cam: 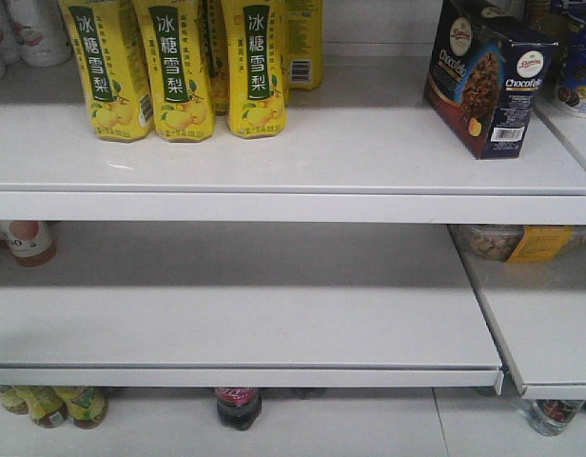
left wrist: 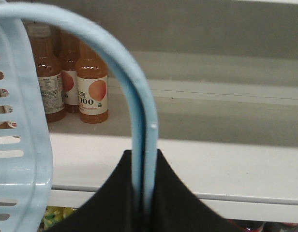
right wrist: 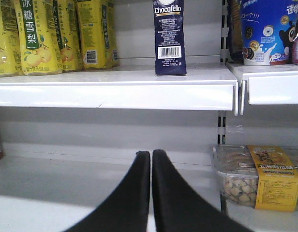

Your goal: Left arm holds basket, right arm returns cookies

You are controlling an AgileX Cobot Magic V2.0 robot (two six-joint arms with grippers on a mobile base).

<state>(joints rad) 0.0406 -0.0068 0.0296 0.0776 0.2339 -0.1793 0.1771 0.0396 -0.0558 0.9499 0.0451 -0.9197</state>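
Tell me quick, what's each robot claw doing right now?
Left gripper: shut on the basket handle.
Right gripper: shut, holding nothing; the cookies stand on the shelf.

Upper shelf is showing three yellow drink cartons (cam: 176, 67) in the front row, more standing behind, total unclear. One navy cookie box (cam: 488, 76) is standing there. Three orange juice bottles (left wrist: 92, 87) are showing beside one blue basket (left wrist: 23, 159).
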